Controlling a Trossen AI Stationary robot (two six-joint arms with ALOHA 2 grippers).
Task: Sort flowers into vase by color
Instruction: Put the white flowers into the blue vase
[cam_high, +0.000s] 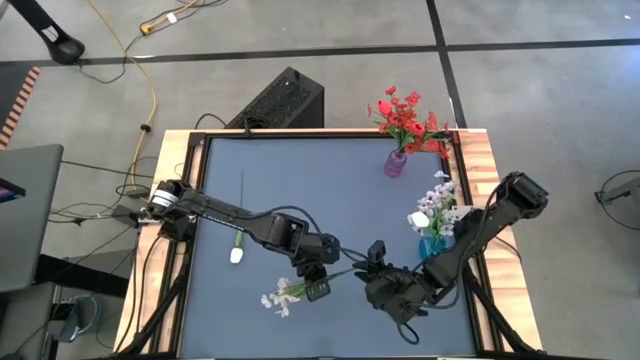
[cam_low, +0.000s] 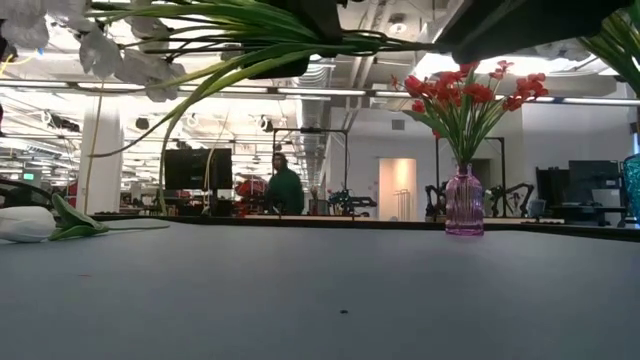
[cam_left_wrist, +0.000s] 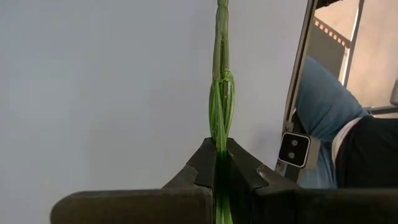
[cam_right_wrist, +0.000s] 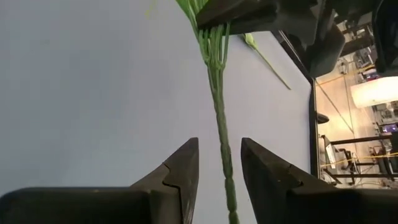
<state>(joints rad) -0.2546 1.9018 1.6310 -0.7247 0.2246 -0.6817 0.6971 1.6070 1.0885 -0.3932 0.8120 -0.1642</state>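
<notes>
Pinched in my left end effector (cam_left_wrist: 219, 177), the white spray's stem (cam_left_wrist: 221, 93) hangs above the surface (cam_high: 330, 190); my right end effector (cam_right_wrist: 219, 165), spread, brackets it, seemingly without touching.

Open-plan robotics lab or workshop, exposed ceiling ducts (cam_low: 350, 60) upper centre of the low view, white column (cam_low: 100, 160) at left, dark monitors (cam_low: 198, 168) on benches, person (cam_low: 284, 187) mid-frame, concrete floor (cam_high: 300, 25), yellow cable (cam_high: 150, 95) upper left overhead
</notes>
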